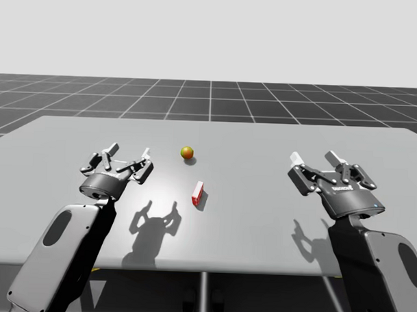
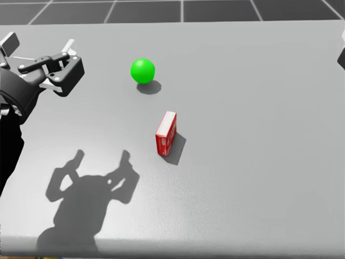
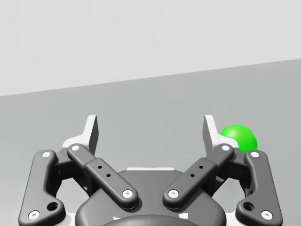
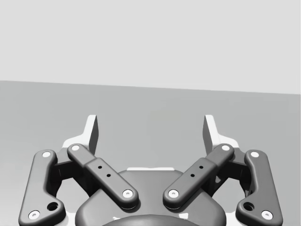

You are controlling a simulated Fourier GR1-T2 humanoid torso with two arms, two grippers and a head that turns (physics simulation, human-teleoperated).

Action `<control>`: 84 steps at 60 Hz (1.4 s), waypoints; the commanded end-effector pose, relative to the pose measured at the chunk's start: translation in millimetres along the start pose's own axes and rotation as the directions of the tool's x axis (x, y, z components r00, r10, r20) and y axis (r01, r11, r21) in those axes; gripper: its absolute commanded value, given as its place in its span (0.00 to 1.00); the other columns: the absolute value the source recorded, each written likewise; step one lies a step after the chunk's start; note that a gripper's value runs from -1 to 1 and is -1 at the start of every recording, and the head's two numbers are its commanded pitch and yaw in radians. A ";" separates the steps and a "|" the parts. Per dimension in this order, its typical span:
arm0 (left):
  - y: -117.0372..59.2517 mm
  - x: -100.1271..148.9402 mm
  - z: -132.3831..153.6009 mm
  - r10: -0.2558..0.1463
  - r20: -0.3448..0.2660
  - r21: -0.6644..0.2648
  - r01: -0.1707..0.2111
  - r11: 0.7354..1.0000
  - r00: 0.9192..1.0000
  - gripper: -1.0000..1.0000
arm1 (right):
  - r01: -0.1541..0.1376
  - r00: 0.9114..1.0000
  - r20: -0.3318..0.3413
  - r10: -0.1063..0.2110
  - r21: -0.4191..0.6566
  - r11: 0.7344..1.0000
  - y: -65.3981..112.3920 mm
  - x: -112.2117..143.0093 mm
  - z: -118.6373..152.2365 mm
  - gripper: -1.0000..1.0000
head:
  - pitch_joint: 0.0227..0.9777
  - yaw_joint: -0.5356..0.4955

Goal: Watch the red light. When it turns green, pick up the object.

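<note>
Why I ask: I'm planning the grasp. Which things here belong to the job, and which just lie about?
Job: round green light; small red rectangular box; open left gripper; open right gripper.
Lying about: just the flat grey table.

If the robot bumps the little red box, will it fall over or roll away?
The red box stands on a thin edge, so a nudge on its wide face would probably tip it flat. Its flat sides mean it likely won't roll. It looks stiff, so a pinch probably wouldn't squash it.
</note>
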 end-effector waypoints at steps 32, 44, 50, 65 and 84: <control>-59.5 1.6 107.1 0.100 -0.055 -0.429 -0.114 0.896 0.993 0.00 | 0.004 1.000 -0.001 -0.004 -0.005 1.000 0.1 -1.1 -1.0 0.00 | 0.84 0.57; -78.6 -30.4 124.6 0.084 -0.189 -0.484 -0.168 0.859 0.978 0.00 | 0.003 1.000 -0.004 -0.004 -0.005 1.000 0.1 -2.4 -1.5 0.00 | 0.84 0.57; -85.8 -41.8 123.6 0.071 -0.219 -0.481 -0.172 0.860 0.973 0.00 | 0.003 1.000 -0.004 -0.003 -0.006 1.000 0.4 -2.5 -1.7 0.00 | 0.84 0.57; -108.5 -62.2 105.7 0.039 -0.290 -0.473 -0.179 0.863 0.956 0.00 | 0.002 1.000 -0.007 -0.002 -0.006 1.000 0.1 -3.8 -2.2 0.00 | 0.85 0.58; -124.4 -67.3 71.2 0.047 -0.329 -0.410 -0.188 0.892 0.943 0.00 | 0.001 1.000 -0.004 -0.001 -0.007 1.000 -0.3 -3.6 -2.6 0.00 | 0.85 0.58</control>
